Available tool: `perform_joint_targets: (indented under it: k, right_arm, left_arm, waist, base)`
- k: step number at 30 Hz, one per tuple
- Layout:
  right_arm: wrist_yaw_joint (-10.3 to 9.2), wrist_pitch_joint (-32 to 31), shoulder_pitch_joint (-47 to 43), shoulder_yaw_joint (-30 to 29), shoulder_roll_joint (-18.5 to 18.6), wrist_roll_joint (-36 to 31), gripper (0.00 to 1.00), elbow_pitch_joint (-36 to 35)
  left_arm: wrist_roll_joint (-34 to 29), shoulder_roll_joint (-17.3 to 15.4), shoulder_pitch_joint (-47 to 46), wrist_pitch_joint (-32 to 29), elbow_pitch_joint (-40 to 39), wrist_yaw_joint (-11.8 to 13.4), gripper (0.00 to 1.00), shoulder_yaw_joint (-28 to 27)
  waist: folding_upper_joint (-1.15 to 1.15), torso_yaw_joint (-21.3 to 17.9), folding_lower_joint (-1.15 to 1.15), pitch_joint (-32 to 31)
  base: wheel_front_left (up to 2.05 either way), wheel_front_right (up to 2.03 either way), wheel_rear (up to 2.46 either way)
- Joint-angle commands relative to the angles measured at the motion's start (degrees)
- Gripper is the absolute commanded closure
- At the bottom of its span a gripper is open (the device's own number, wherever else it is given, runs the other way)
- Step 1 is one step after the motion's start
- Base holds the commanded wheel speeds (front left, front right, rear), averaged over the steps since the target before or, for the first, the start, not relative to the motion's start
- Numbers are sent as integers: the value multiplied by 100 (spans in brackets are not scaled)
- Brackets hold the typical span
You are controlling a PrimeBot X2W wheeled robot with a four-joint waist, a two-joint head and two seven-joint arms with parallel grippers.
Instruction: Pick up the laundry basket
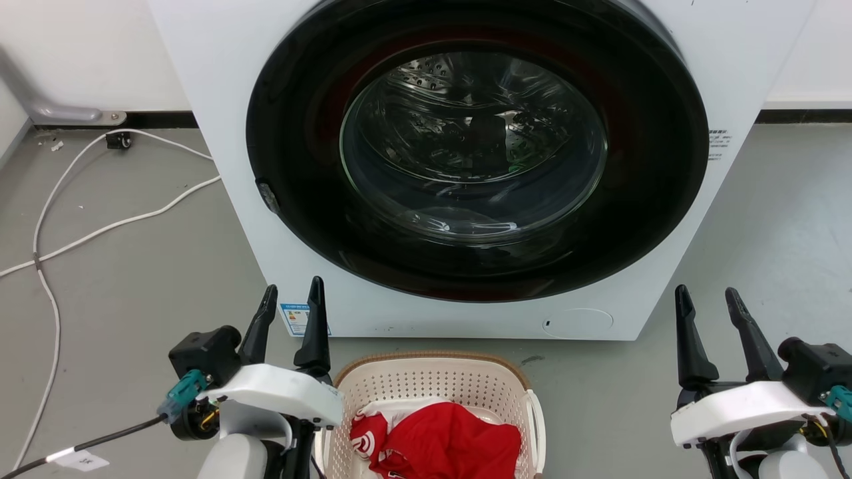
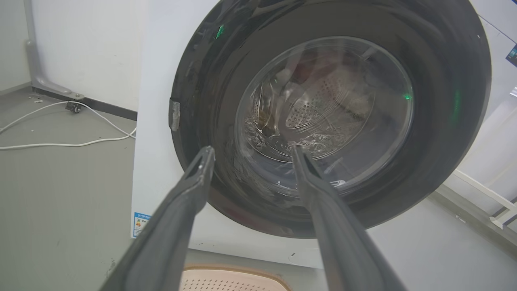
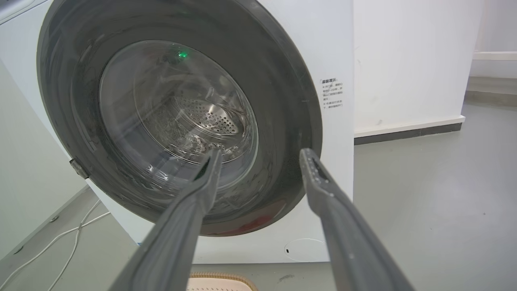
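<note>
The laundry basket [image 1: 432,382] stands on the floor at the bottom middle of the head view, cream with perforated walls and a brown rim, holding red and white clothes [image 1: 439,442]. Its rim also peeks in at the bottom of the left wrist view as basket [image 2: 234,279] and of the right wrist view as basket [image 3: 220,282]. My left gripper [image 1: 291,293] hovers just left of the basket, open and empty. My right gripper [image 1: 707,298] is well to the right of it, open and empty. Both grippers point toward the washing machine.
A white front-loading washing machine [image 1: 466,166] with a shut dark round door stands right behind the basket. White cables [image 1: 86,233] trail over the grey floor at the left. Bare grey floor lies to the right of the machine.
</note>
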State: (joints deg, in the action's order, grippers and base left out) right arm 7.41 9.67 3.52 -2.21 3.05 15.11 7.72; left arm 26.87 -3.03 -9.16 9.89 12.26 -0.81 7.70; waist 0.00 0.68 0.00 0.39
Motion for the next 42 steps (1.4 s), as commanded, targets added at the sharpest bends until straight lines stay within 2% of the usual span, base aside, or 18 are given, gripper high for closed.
perform_joint_targets:
  k: [1,13,28,42]
  right_arm:
    - [8,69,30,-2,-9,-165,0,-16]
    - [10,249,57,-11,-14,-972,0,154]
    - [6,399,89,-47,-21,-1627,0,245]
    - [7,486,79,-116,-27,-1820,0,258]
  left_arm:
    - [-162,-3,-115,62,-21,26,0,36]
    - [-865,4,-160,233,162,140,0,182]
    - [-1545,12,-49,400,180,284,0,230]
    - [-2012,18,92,531,135,449,0,242]
  waist:
    - [0,0,0,-3]
    - [0,23,0,-14]
    - [0,62,0,-7]
    - [0,98,0,6]
  base:
    - [0,0,0]
    - [0,0,0]
    - [0,0,0]
    - [0,0,0]
